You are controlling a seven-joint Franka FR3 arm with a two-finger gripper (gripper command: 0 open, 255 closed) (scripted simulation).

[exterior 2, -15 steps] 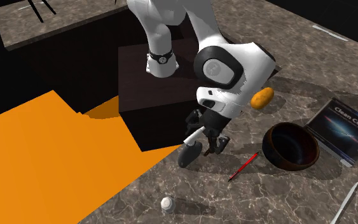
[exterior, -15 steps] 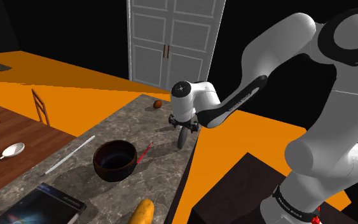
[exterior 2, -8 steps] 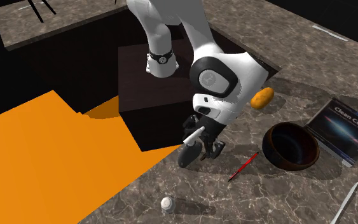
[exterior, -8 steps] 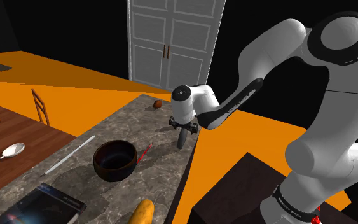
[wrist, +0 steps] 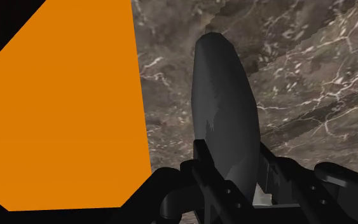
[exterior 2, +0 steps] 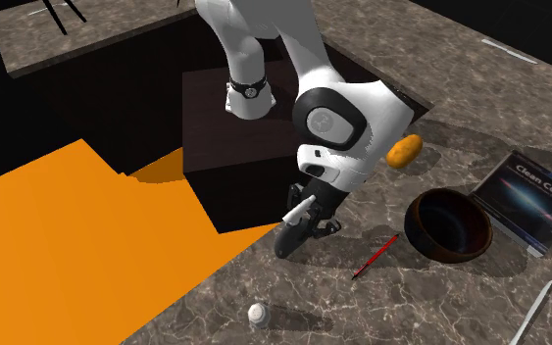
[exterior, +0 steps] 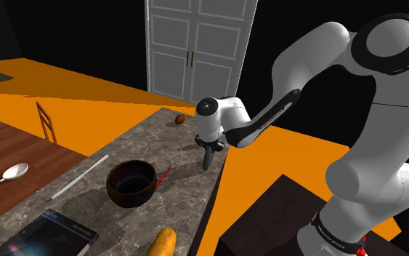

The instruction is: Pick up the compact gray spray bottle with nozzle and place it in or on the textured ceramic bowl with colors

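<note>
Gripper closed narrow on the dark gray spray bottle, one finger against each side of its slim body (the easiest span to clasp). The bottle rests at the marble counter's edge, well apart from the dark bowl.

The countertop looks like veined polished stone (grey-brown), the spray bottle smooth matt grey, the bowl glossy.
</note>
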